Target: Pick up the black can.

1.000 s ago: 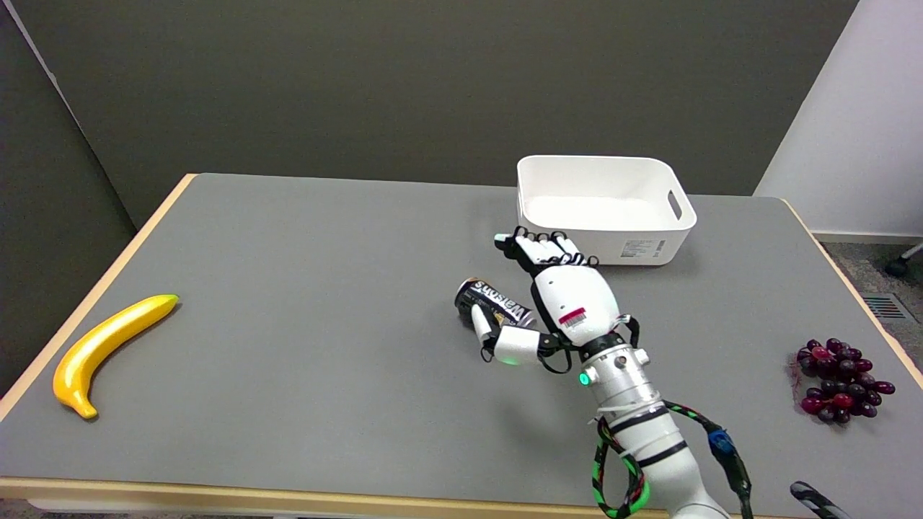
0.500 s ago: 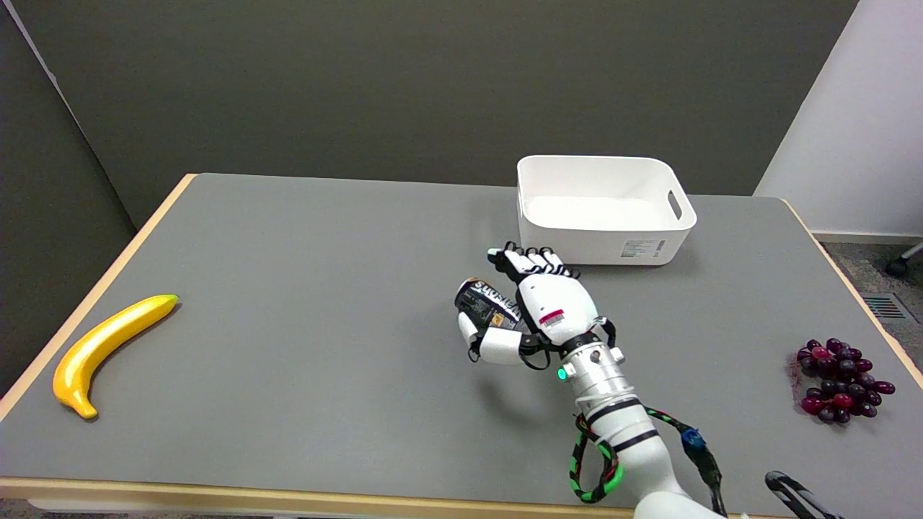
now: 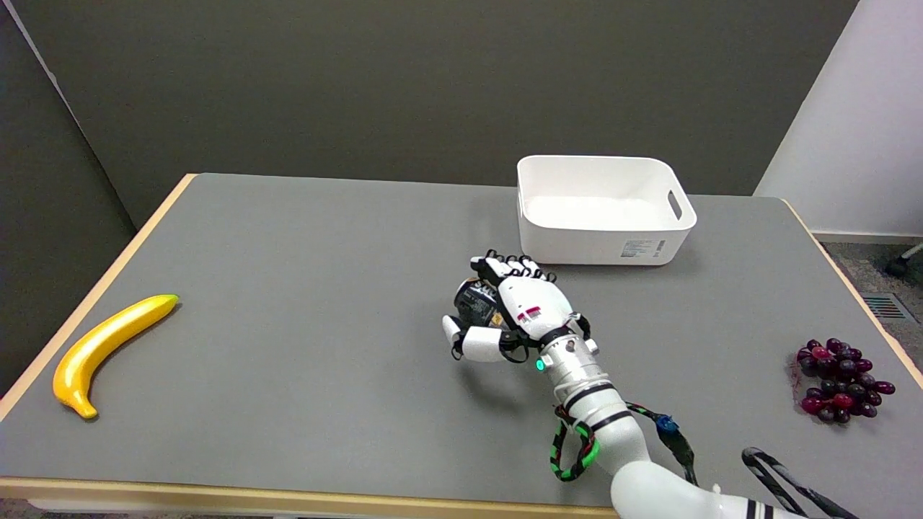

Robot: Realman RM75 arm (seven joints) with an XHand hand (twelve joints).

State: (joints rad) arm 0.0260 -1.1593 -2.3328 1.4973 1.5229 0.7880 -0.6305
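Because the black can (image 3: 474, 303) lies on its side on the grey worktop (image 3: 303, 303), light, rigid and smooth enough to roll or slip, the robot hand (image 3: 518, 310), fingers over it and thumb apart, should probably clasp its middle.

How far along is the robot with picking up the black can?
Done: the right hand has reached the black can, which lies on its side on the gray table. In hand: fingers arch over the can, thumb low on its near side; whether they grip it cannot be told. Left: closing firmly and lifting, since the can shows no gap above the table.
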